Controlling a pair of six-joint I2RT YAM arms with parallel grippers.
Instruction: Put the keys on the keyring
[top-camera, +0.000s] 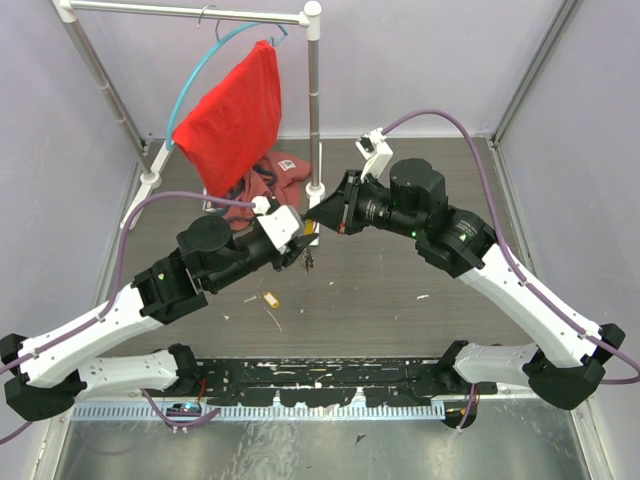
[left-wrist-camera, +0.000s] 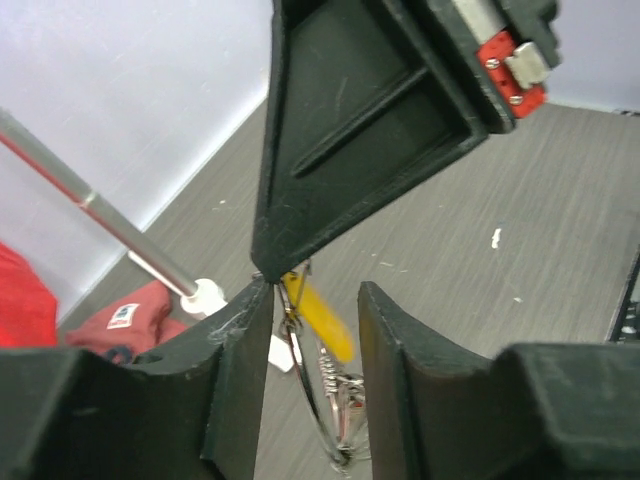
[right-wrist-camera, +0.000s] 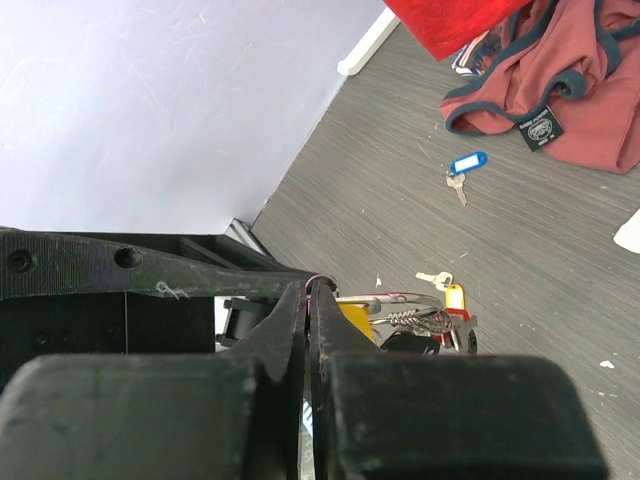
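Note:
The thin silver keyring (left-wrist-camera: 309, 392) hangs in the air between my two grippers; a yellow tag (left-wrist-camera: 322, 318), a small spring and a red-headed key hang on it. My right gripper (right-wrist-camera: 311, 285) is shut on the top of the ring wire; its black finger (left-wrist-camera: 340, 130) comes down from above in the left wrist view. My left gripper (left-wrist-camera: 318, 292) is open, with the ring between its fingers, close to the left one. In the top view both grippers meet mid-table, left (top-camera: 306, 248), right (top-camera: 314, 222). A yellow-tagged key (right-wrist-camera: 450, 294) and a blue-tagged key (right-wrist-camera: 466, 163) lie loose on the table.
A red cloth (top-camera: 235, 110) hangs from a teal hoop on the white clothes rack (top-camera: 313, 100) at the back left. A maroon garment (right-wrist-camera: 560, 80) lies at the rack's foot. A black strip (top-camera: 320, 385) runs along the near edge.

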